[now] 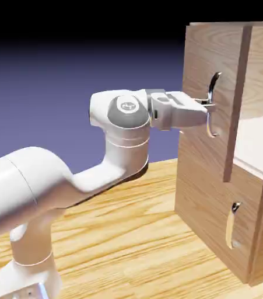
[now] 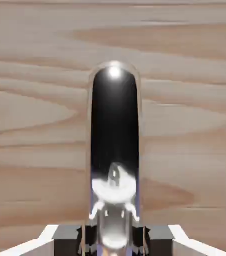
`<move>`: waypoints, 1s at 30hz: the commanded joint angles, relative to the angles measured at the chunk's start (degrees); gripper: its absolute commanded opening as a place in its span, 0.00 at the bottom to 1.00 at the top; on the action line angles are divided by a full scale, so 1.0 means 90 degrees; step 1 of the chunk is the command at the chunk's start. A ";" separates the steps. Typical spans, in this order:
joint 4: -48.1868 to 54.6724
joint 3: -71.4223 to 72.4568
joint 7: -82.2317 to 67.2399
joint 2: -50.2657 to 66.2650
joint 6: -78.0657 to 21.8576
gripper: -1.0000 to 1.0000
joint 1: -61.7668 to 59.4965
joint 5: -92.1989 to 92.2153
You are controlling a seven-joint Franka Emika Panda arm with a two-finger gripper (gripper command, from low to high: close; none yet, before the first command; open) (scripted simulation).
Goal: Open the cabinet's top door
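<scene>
White arm reaches right (level at the wrist), end effector (image 1: 208,107) closed

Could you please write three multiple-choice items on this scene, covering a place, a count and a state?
1. Where is the gripper?
A) At the lower handle
B) At the upper handle
C) On the tabletop

2. How many silver handles show outside?
A) One
B) Two
C) Four

3. How is the top door?
A) Ajar
B) Fully shut
C) Detached

Key:
1 B: its fingers close around that handle.
2 B: one shows on the top door, one on the lower door.
3 A: the pale interior shows past its edge.
</scene>
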 commanded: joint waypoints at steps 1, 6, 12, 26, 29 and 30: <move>-0.0193 0.0232 0.0083 -0.0030 -0.0238 0.00 -0.0145 0.0137; -0.0919 0.1386 0.0400 -0.0152 -0.1292 0.00 -0.0631 0.0957; -0.1390 0.2770 0.0715 -0.0147 -0.2421 0.00 -0.0824 0.2092; -0.1452 0.5411 0.1314 0.0474 -0.2642 0.00 -0.2274 0.4487; -0.1348 0.6103 0.1417 0.0669 -0.3187 0.00 -0.2259 0.5133; -0.1294 0.6334 0.1458 0.0756 -0.3372 0.00 -0.2262 0.5347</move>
